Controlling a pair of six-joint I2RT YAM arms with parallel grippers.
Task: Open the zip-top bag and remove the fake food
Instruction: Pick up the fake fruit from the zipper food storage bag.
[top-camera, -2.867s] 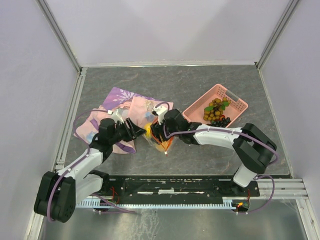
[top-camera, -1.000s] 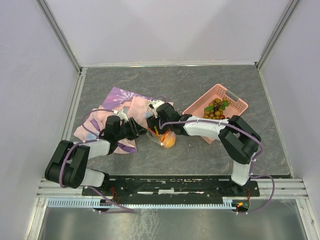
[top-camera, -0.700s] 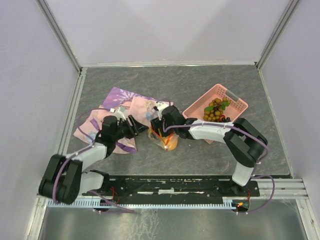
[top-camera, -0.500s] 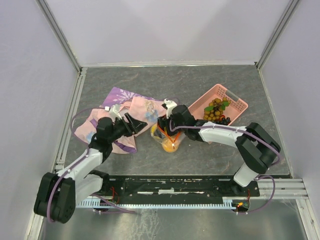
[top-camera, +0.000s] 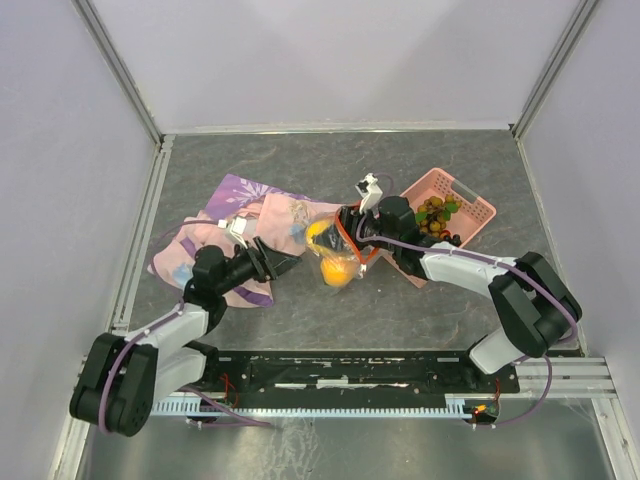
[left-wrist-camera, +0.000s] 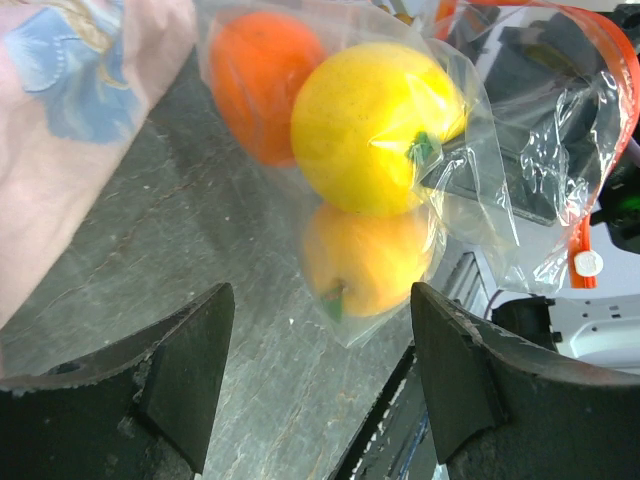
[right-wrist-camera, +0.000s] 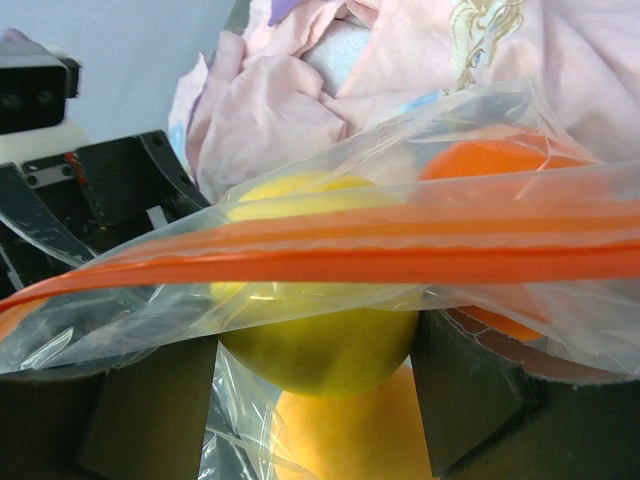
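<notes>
The zip-top bag (left-wrist-camera: 520, 130) hangs above the grey tabletop (top-camera: 420, 160) between the two tools, its closed end toward the left tool (left-wrist-camera: 320, 295) and its mouth at the right tool (right-wrist-camera: 315, 370).

The left tool is open, its fingers wide apart with nothing between them, and the bag sits just ahead of its tips.

The right tool's fingers also stand wide apart. The bag's orange-red zip strip (right-wrist-camera: 400, 262) stretches across in front of them, and clear plastic drapes over both. Whether they pinch any plastic cannot be told. A small white slider (left-wrist-camera: 586, 263) sits on the strip.

Three pieces of fake food are in the bag: a yellow fruit (left-wrist-camera: 370, 120), an orange (left-wrist-camera: 255, 80) behind it, and an orange-yellow fruit (left-wrist-camera: 365, 260) hanging above the tabletop.

The pink perforated basket (top-camera: 478, 205) stands beside the right tool and holds tan-brown and dark purple grape bunches (top-camera: 432, 220).

A pink-purple patterned cloth (top-camera: 240, 195) lies crumpled by the left tool.
</notes>
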